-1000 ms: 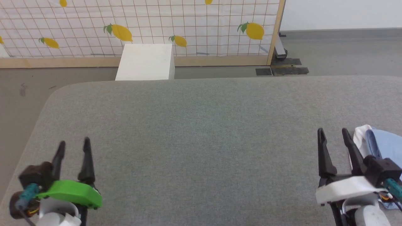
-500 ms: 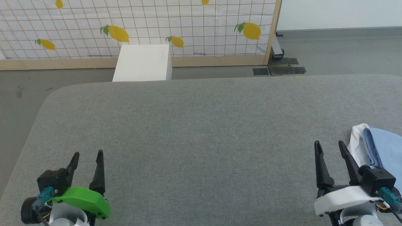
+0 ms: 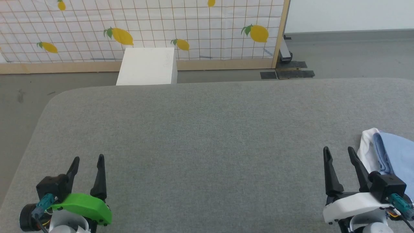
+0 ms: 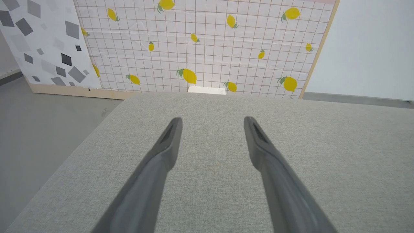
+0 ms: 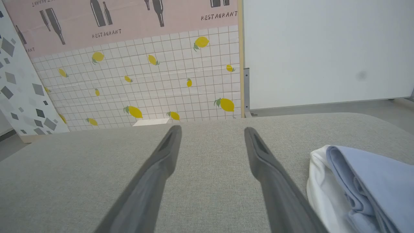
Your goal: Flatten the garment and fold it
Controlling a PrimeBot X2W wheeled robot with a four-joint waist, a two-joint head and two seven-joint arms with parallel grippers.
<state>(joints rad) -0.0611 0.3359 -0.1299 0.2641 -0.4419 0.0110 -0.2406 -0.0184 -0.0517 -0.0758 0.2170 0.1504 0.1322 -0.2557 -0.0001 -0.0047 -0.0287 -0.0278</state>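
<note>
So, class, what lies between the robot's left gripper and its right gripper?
Bare grey surface, seen in the head view, between the left gripper and right gripper; the garment lies right of both.

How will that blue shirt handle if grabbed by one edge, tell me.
The garment looks floppy: it lies in soft rolled folds, so it would likely drape when lifted. Probably light, being thin cloth. Pushed across the grey fabric surface, it may bunch rather than slide.

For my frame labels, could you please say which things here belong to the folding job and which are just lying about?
Job: garment, left pincer, right pincer, grey padded table.
Lying about: white box, lemon-print screen.
</note>
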